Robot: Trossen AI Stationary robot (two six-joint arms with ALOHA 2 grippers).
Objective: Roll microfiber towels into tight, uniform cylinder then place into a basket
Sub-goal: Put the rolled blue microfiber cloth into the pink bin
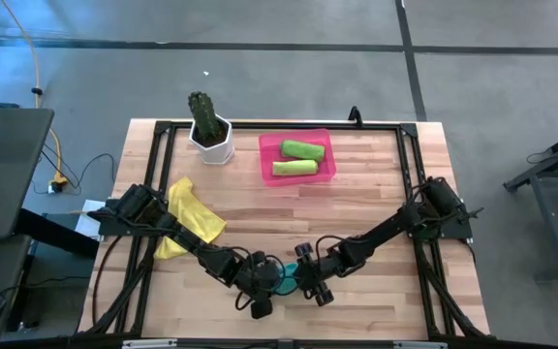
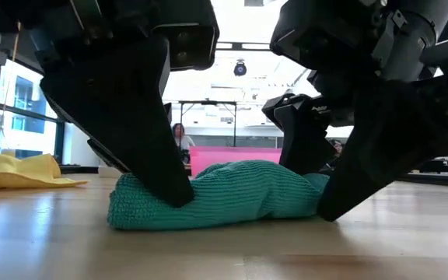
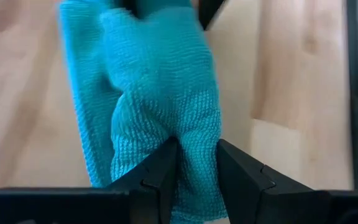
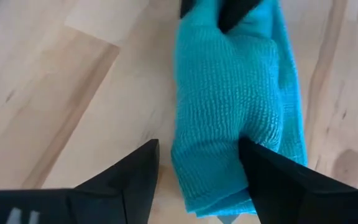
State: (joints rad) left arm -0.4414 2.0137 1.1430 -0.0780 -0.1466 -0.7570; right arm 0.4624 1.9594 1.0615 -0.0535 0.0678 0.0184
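On the wooden table, my left gripper is pinching the teal towel (rolled); my right gripper, jaws spread beside it, is closing to grip its other end.

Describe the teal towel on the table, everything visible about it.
The teal towel is a soft, knit-textured cloth bunched into a loose, lumpy roll lying flat on the wooden table near its front edge, between the two arms. The left hand is shut on one end, pinching a fold between its fingers. The right hand stands open at the other end, one finger off the cloth, the other against it.
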